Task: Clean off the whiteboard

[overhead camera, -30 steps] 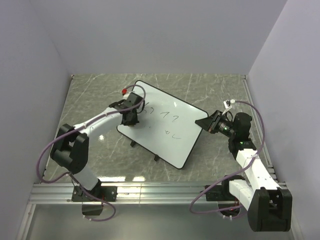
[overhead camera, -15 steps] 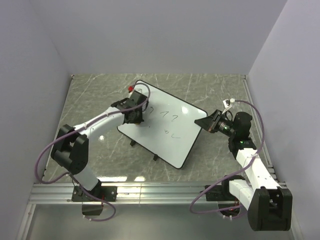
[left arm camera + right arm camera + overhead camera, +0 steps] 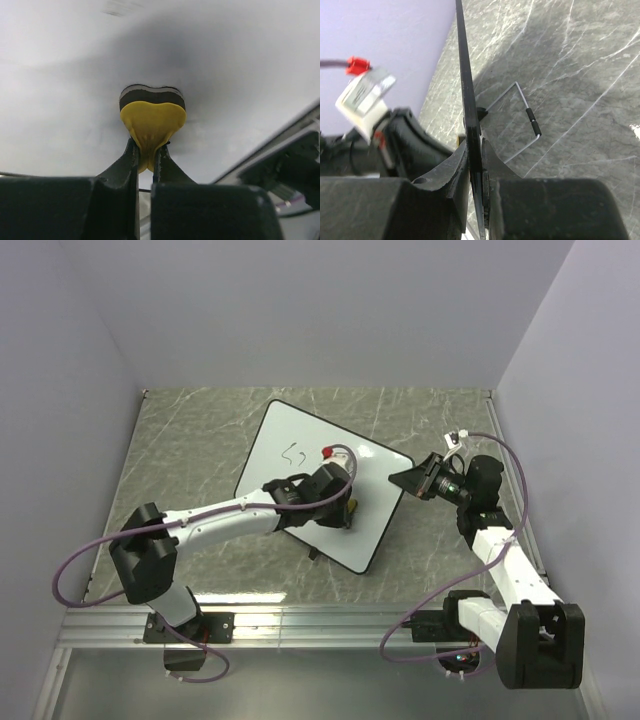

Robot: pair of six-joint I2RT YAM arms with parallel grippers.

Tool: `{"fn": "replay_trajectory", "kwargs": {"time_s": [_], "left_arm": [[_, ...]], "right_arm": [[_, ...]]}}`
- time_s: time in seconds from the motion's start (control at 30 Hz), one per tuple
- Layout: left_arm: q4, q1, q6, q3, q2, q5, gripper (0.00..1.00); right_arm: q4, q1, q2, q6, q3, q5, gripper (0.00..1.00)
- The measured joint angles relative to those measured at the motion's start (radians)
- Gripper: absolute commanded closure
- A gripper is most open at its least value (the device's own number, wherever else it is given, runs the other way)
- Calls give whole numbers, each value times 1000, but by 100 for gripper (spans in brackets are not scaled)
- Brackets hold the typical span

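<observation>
- Whiteboard (image 3: 385, 490) sits askew at the middle of the table (image 3: 190, 440), with two scribbles on its left part.
- Left gripper (image 3: 145, 152) pinches a sponge (image 3: 152, 120) tightly, pressing it on the board.
- Right gripper (image 3: 476, 172) is clamped on the board's right edge.

Both arms reach to the whiteboard, each gripper clamped.
The left arm (image 3: 215, 516) stretches low from the near left across the whiteboard (image 3: 285, 430). The left gripper (image 3: 343, 510) sits over the board's middle, pinched tight on a yellow sponge (image 3: 152, 117) pressed against the surface. The right arm (image 3: 500, 550) stands bent beside the whiteboard's right corner, and the right gripper (image 3: 404, 480) is closed over the board's edge, one finger on each face.
</observation>
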Motion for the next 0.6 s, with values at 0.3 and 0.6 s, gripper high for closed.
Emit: {"fn": "replay_trajectory", "kwargs": {"time_s": [0.3,0.6], "left_arm": [[48,-62,-31,60,39,58,100],[2,-15,-6,76,39,43,100]], "right_arm": [[-38,0,28,-19,43,-6,100],[-63,6,62,-36,79,-10,100]]}}
